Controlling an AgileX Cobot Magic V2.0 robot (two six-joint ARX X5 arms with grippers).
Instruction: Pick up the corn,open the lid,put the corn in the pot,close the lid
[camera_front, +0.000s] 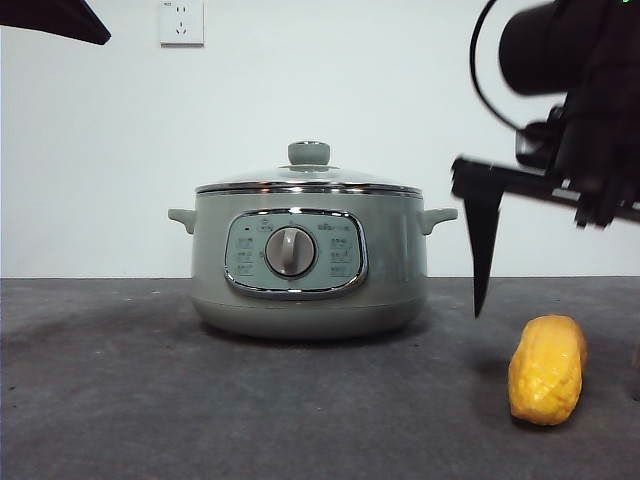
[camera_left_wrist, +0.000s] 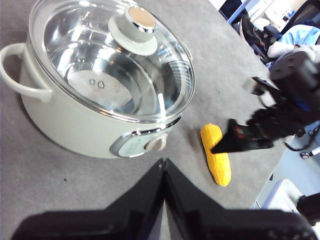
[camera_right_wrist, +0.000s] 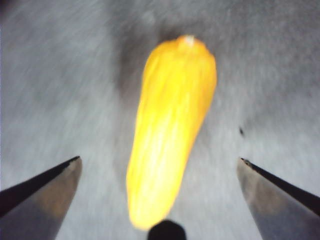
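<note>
A short yellow-orange corn cob (camera_front: 547, 370) lies on its side on a dark grey counter (camera_front: 150, 400), off to one side of the pot and nearer the front camera than the pot is. Nothing touches it. In the right wrist view the corn (camera_right_wrist: 170, 130) lies lengthwise between the two spread jaws of the right pincer (camera_right_wrist: 159, 165), with bare counter showing on both sides of it; that picture is blurred.

In the front view the right pincer (camera_front: 560, 235) hangs above the corn, wide open; one black jaw points straight down, its tip clear of the cob and above it, while the other jaw is cut off by the picture's edge. The left wrist view shows the same pincer (camera_left_wrist: 235, 142) over the corn (camera_left_wrist: 216, 161) from across the counter.

The pot (camera_front: 308, 260), a round pale sage-green cooker, stands upright near the middle of the counter, with a small handle on each side and a chrome-framed panel with a central dial (camera_front: 290, 252) facing the front camera. The glass lid (camera_front: 308, 178), with its steel rim and pale green knob, sits closed on the pot. Through the lid (camera_left_wrist: 111, 59) the shiny inner bowl can be seen.

The left pincer (camera_left_wrist: 163, 162) waits apart from the pot, jaws pressed together with nothing between them.

A white wall socket (camera_front: 181, 22) is on the pale wall behind.
</note>
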